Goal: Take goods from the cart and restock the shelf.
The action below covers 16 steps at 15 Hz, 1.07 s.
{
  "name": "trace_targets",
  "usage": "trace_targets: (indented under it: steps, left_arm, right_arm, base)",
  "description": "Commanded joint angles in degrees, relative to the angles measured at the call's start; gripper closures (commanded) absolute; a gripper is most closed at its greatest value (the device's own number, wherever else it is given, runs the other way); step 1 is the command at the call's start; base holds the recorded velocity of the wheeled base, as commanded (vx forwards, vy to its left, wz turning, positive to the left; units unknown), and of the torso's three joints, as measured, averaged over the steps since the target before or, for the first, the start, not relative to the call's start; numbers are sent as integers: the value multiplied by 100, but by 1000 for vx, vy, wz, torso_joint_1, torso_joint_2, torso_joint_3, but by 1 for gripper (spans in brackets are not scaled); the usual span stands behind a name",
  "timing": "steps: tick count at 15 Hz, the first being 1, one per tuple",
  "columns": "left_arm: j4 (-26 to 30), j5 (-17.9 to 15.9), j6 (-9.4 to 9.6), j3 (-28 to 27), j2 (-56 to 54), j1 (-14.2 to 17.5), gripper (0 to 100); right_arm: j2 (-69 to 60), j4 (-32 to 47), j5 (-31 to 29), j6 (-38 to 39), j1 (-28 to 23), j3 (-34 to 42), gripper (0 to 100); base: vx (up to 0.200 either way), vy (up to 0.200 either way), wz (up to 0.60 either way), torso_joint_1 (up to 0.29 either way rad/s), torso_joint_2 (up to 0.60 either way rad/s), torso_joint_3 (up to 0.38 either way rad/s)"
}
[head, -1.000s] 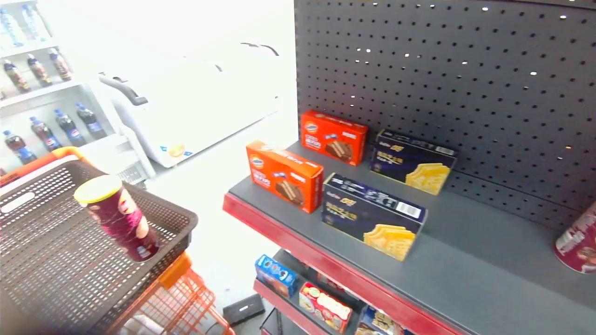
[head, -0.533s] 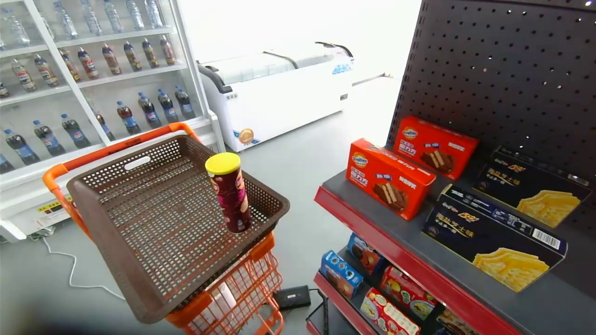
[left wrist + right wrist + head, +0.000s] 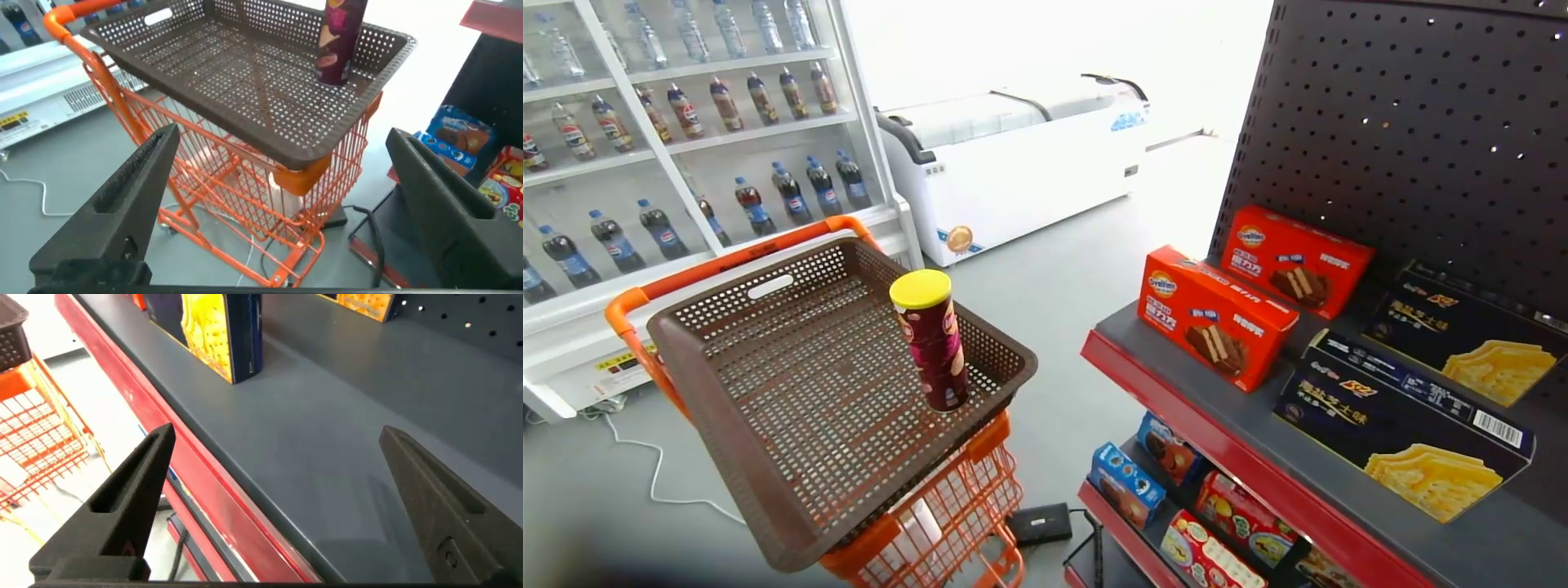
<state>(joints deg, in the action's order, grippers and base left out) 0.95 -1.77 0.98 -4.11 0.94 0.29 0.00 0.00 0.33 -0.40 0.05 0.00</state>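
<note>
A maroon can with a yellow lid (image 3: 929, 343) stands upright in the brown basket (image 3: 727, 425) on top of the orange cart (image 3: 931, 523). To its right is the grey shelf (image 3: 1127, 335) with a red front edge, holding two orange boxes (image 3: 1213, 314) and two dark blue boxes (image 3: 1401, 416). My left gripper (image 3: 282, 139) is open and holds nothing; it hangs in front of the basket (image 3: 270, 147), some way short of the can (image 3: 339, 41). My right gripper (image 3: 276, 434) is open and holds nothing above a bare stretch of shelf (image 3: 327, 457), past a dark blue box (image 3: 216, 331).
A glass-door cooler (image 3: 686, 122) full of bottles stands behind the cart, a white chest freezer (image 3: 1013, 155) farther back. Lower shelves (image 3: 1176, 523) hold snack packs. A black box (image 3: 1037, 523) and a white cable (image 3: 654, 474) lie on the grey floor.
The head camera has swung left, so the cart and cooler now sit in view and the shelf at the right. The can and boxes themselves have not moved.
</note>
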Motion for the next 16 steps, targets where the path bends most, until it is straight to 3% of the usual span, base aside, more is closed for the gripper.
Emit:
trace_targets:
  steps: [1, 2, 4, 5, 10, 12, 13, 15, 16]
  left_arm:
    - [520, -17, 17, -925, 425, -117, 0]
    - [766, -34, 26, -1110, 618, -187, 0]
    - [828, -104, 324, -1268, 1268, -275, 0]
    - [819, -122, 377, -1312, 1462, -302, 0]
    - [757, -122, 447, -1997, 2833, -337, 0]
    - [283, -87, 474, -2103, 3756, -574, 0]
    - [-288, 54, 465, -2050, 4248, -926, 0]
    - [-288, 54, 465, -2050, 4248, -926, 0]
    - [-754, 845, 412, -2024, 5092, -1471, 0]
  right_arm:
    - [0, 0, 2, -4, 4, 0, 0]
    - [0, 0, 2, -4, 4, 0, 0]
    - [0, 0, 2, 5, 4, 0, 0]
    - [0, 0, 2, 5, 4, 0, 0]
    - [0, 0, 2, 5, 4, 0, 0]
    - [0, 0, 2, 5, 4, 0, 0]
    - [0, 0, 2, 5, 4, 0, 0]
    - [0, 0, 2, 5, 4, 0, 0]
    - [0, 0, 2, -4, 4, 0, 0]
  base:
    - [0, 0, 0, 0, 0, 0]
    - [0, 0, 0, 0, 0, 0]
    - [0, 0, 0, 0, 0, 0]
    - [0, 0, 0, 0, 0, 0]
    - [0, 0, 0, 0, 0, 0]
    - [0, 0, 0, 0, 0, 0]
    - [0, 0, 0, 0, 0, 0]
    - [0, 0, 0, 0, 0, 0]
    - [0, 0, 0, 0, 0, 0]
